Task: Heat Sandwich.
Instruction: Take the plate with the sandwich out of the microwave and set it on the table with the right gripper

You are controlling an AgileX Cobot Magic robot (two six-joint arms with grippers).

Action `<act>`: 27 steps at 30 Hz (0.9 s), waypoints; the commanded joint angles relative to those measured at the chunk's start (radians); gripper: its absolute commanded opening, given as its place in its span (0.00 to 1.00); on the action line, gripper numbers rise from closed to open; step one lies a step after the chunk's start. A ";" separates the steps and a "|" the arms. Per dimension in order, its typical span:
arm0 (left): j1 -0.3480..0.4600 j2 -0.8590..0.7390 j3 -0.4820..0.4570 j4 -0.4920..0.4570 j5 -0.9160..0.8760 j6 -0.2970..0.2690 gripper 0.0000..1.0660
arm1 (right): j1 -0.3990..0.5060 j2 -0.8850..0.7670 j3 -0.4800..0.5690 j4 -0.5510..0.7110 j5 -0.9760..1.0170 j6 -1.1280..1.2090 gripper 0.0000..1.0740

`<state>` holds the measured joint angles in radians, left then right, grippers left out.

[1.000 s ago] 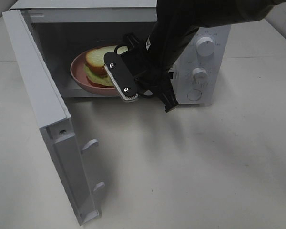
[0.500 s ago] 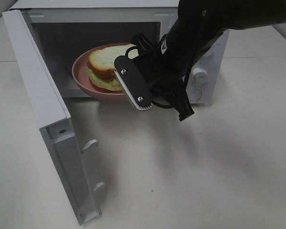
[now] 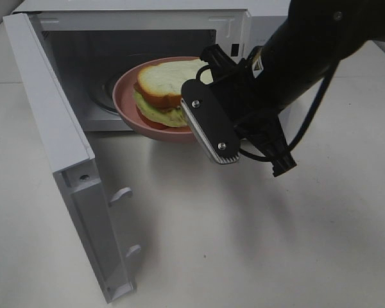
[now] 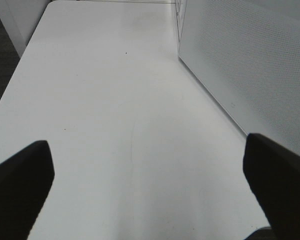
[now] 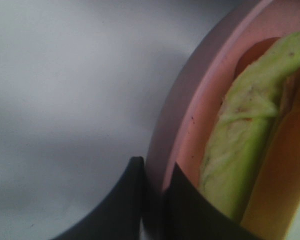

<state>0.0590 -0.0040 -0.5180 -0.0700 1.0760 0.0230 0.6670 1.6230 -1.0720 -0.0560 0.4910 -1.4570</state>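
The sandwich [image 3: 167, 86], white bread over pale green lettuce, lies on a round pink plate [image 3: 129, 106]. The plate hangs partly out of the open microwave [image 3: 147, 19], past the cavity's front edge. My right gripper [image 3: 196, 119] is shut on the plate's right rim. In the right wrist view its dark fingers pinch the pink rim [image 5: 190, 115] at the gripper [image 5: 155, 172], with the lettuce edge of the sandwich [image 5: 240, 150] just inside. My left gripper [image 4: 147, 170] is open over bare table with nothing between its fingers. It does not show in the exterior high view.
The microwave door [image 3: 51, 128] stands swung out to the left, reaching the table's front. In the left wrist view a white perforated panel [image 4: 250, 65] of the microwave stands close to the left gripper. The white table [image 3: 244, 244] spreads in front.
The right gripper has drawn back to the right and outward, carrying the plate with the sandwich from deep in the cavity to its front edge.
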 commanded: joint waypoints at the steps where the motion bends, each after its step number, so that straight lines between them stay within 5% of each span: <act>1: 0.001 -0.017 0.001 0.005 -0.004 0.001 0.92 | -0.001 -0.057 0.036 -0.013 -0.024 0.011 0.00; 27: 0.001 -0.017 0.001 0.005 -0.004 0.001 0.92 | -0.001 -0.365 0.322 -0.128 0.007 0.189 0.00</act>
<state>0.0590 -0.0040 -0.5180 -0.0700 1.0760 0.0230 0.6670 1.2720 -0.7490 -0.1690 0.5110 -1.2780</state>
